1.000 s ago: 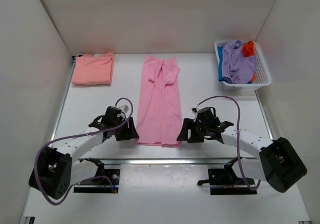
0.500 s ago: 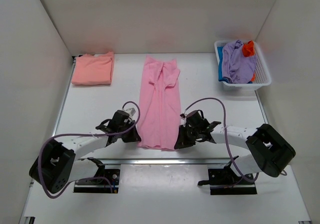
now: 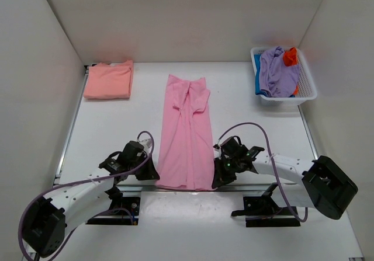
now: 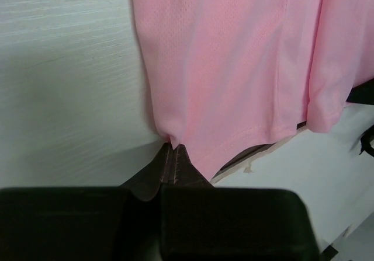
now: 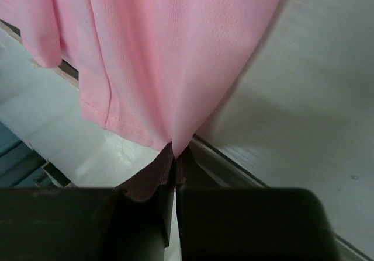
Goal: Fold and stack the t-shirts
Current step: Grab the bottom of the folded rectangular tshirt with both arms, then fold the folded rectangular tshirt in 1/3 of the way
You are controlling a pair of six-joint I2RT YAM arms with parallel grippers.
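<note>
A light pink t-shirt (image 3: 186,132) lies lengthwise down the middle of the table, folded into a narrow strip, its hem reaching past the table's near edge. My left gripper (image 3: 153,176) is shut on the hem's left corner (image 4: 169,137). My right gripper (image 3: 217,181) is shut on the hem's right corner (image 5: 175,141). Both corners are pinched right at the fingertips. A folded salmon-peach t-shirt (image 3: 108,79) rests at the far left. Lavender (image 3: 276,69), orange (image 3: 290,55) and blue (image 3: 258,83) t-shirts are heaped in the basket.
The white slatted basket (image 3: 307,89) stands at the far right corner. White walls enclose the table on three sides. The metal strip of the table's near edge (image 3: 128,186) runs just under both grippers. Purple cables loop over each arm.
Both grippers closed on the pink shirt's near hem corners and drew it toward the table's near edge; the whole shirt slid nearer and its hem now overhangs the edge.
</note>
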